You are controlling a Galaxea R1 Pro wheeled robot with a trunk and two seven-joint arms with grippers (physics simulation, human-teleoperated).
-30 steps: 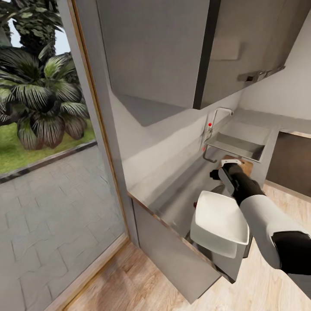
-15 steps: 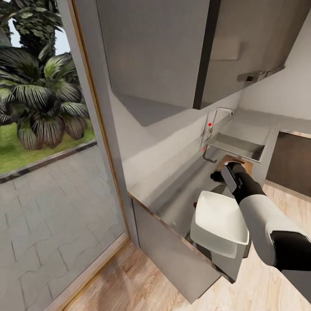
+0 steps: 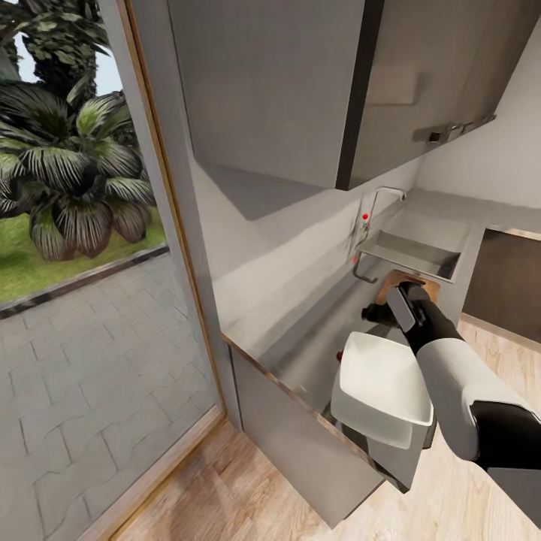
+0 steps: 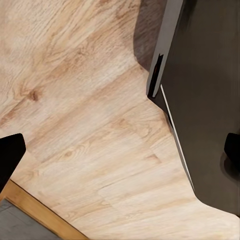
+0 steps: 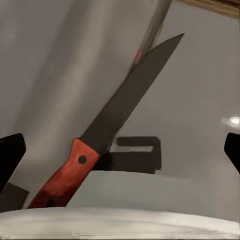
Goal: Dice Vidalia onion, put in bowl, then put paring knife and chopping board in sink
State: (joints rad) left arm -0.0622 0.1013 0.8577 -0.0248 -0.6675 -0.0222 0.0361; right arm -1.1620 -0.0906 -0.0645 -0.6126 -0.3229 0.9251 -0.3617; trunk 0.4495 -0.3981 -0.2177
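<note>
**A:** so where's the paring knife (image 5: 107, 135) sitting? from the right wrist cam it's right out ahead of the right jaws (image 5: 120, 150), flat on the counter (image 5: 55, 65), dark blade pointing away from them and the red-and-black handle nearest, angled to one side

**B:** yep, and the jaws are spread wide, a dark fingertip (image 5: 10, 155) at each edge of that view with the knife in the gap between, nothing pinched. the white rim of the bowl (image 5: 120, 220) sits just under the jaws, closer in than the knife

**A:** head cam matches, the right jaws (image 3: 387, 309) hover just past the far edge of the bowl (image 3: 382, 387), and the chopping board (image 3: 409, 284) pokes out beyond them, slot handle showing. sink (image 3: 421, 252) with the chrome tap (image 3: 379, 199) is further along the counter past the board

**B:** left jaws (image 4: 120, 150) are spread too, empty, dark tips at both edges, pointed down at the wooden floor (image 4: 85, 115) beside a dark cabinet (image 4: 205, 95)

**A:** can't see any onion from here, can't tell what's in the basin
</note>
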